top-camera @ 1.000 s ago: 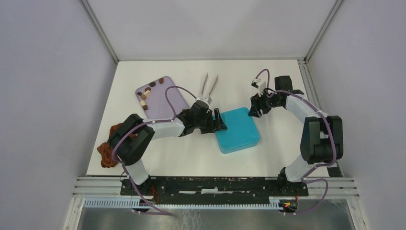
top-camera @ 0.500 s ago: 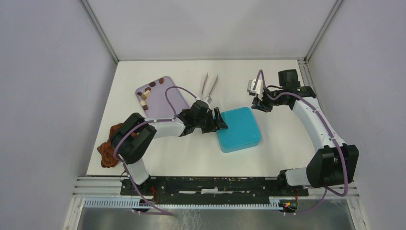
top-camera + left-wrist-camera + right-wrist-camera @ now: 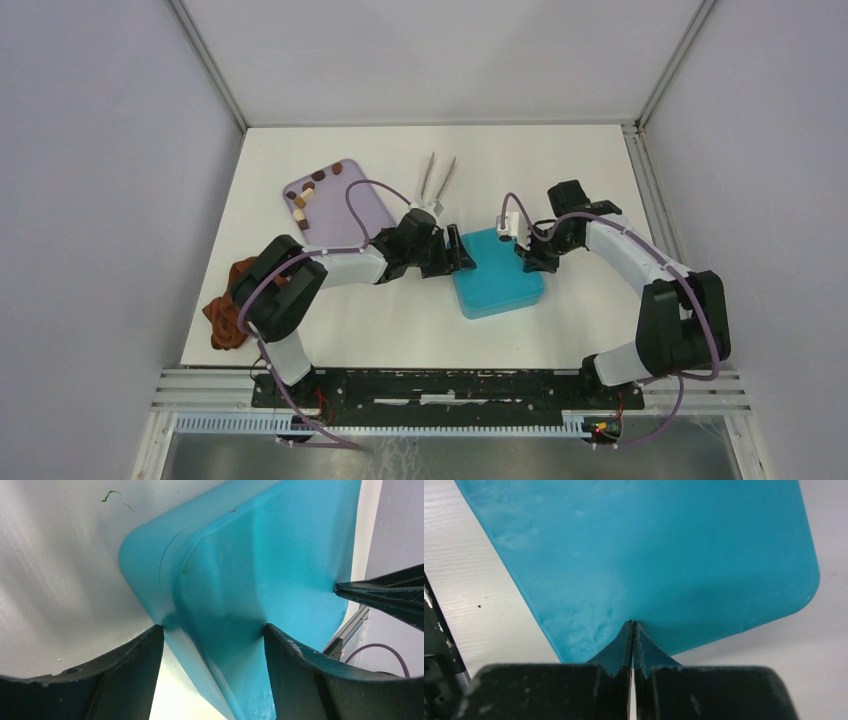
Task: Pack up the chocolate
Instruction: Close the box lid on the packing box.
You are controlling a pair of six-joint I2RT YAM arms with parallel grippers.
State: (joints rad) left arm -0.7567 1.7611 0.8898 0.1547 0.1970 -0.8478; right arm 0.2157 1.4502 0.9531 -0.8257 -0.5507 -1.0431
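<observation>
Straddling the left edge of the square teal plastic box (image 3: pixel 500 283), the left gripper (image 3: pixel 462 252) has its two black fingers spread wide. In the left wrist view that box (image 3: pixel 260 555) fills the space between them, one fingertip at its rim and the other over its top. Whether the left gripper (image 3: pixel 213 627) actually clamps the box or only rests against it cannot be told. The right gripper (image 3: pixel 527 262) sits at the box's right-hand edge. In the right wrist view the right gripper (image 3: pixel 632 625) is fully closed, its fingers pressed together with the tips touching the teal box (image 3: pixel 649 545), and nothing is seen pinched between them. The chocolate (image 3: pixel 307 188), small dark brown and tan pieces, lies scattered on the far end of a lilac rectangular tray (image 3: pixel 350 205), well left of the box on the white table (image 3: pixel 560 170). Metal tongs (image 3: pixel 437 180) lie just beyond the box, and a crumpled reddish-brown cloth (image 3: pixel 228 310) lies at the table's near-left edge.
</observation>
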